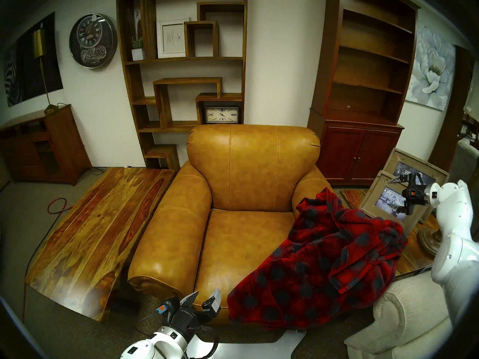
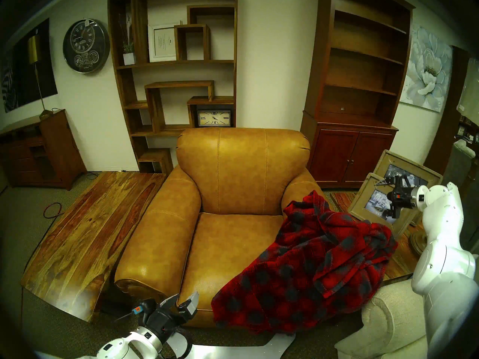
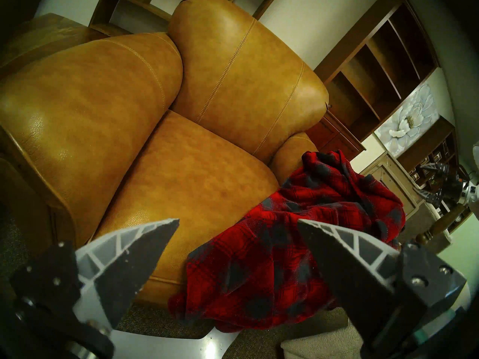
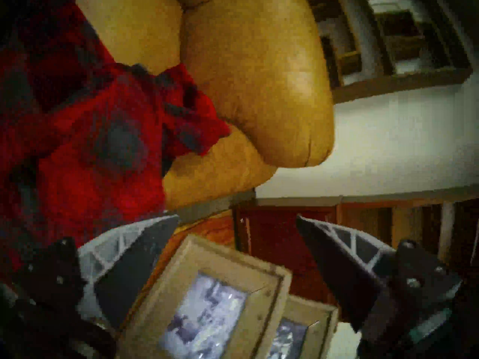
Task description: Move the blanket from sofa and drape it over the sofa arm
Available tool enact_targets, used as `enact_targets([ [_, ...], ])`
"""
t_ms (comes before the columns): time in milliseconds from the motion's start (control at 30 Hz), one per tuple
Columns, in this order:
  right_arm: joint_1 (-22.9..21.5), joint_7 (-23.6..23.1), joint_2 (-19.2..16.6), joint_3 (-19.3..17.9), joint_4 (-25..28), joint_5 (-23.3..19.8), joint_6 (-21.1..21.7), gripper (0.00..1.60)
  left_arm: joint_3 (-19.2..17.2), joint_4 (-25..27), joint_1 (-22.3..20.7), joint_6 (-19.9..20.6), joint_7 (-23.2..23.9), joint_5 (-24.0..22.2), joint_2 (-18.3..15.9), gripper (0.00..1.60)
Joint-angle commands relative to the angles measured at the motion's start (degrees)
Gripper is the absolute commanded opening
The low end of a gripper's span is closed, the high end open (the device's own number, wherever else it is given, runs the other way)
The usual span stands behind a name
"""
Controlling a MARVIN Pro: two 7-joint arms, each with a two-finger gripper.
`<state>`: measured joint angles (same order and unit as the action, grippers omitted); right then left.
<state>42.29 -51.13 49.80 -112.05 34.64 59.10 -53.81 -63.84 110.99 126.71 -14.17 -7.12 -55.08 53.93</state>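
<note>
The red and dark grey plaid blanket [image 1: 324, 260] lies bunched over the tan leather sofa's [image 1: 246, 169] arm on my right [image 1: 308, 187]. It spills onto the seat's front right corner and hangs down the front. It also shows in the left wrist view [image 3: 285, 247] and the right wrist view [image 4: 77, 143]. My left gripper [image 1: 206, 293] is open and empty, low at the seat's front edge, left of the blanket. My right gripper [image 1: 398, 195] is open and empty, off to the right of the blanket, in front of picture frames.
A long wooden table [image 1: 90, 234] stands against the sofa's left arm [image 1: 171, 234]. A beige fabric sofa arm [image 1: 404, 311] is at the bottom right. Two framed pictures [image 1: 375, 195] and a lamp base [image 1: 427, 236] stand on a wooden side table. Bookcases line the back wall.
</note>
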Motion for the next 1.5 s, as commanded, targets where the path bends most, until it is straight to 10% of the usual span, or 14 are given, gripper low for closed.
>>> enact_targets([
  [0,0.3,-2.8,6.8,6.1,0.1,-3.0,-1.2,1.6,0.0,0.7,-0.2,-0.2,0.1,0.0,0.2,1.6],
  [967,12.8,-3.1,27.1,34.3,1.3,-1.5,-1.2,1.6,-0.1,0.4,-0.3,-0.2,0.2,0.0,0.2,1.6],
  [1467,16.2,-4.7,27.3,44.9,4.2,4.2,-0.9,1.6,-0.1,0.7,-0.3,-0.3,0.2,0.0,0.3,1.6],
])
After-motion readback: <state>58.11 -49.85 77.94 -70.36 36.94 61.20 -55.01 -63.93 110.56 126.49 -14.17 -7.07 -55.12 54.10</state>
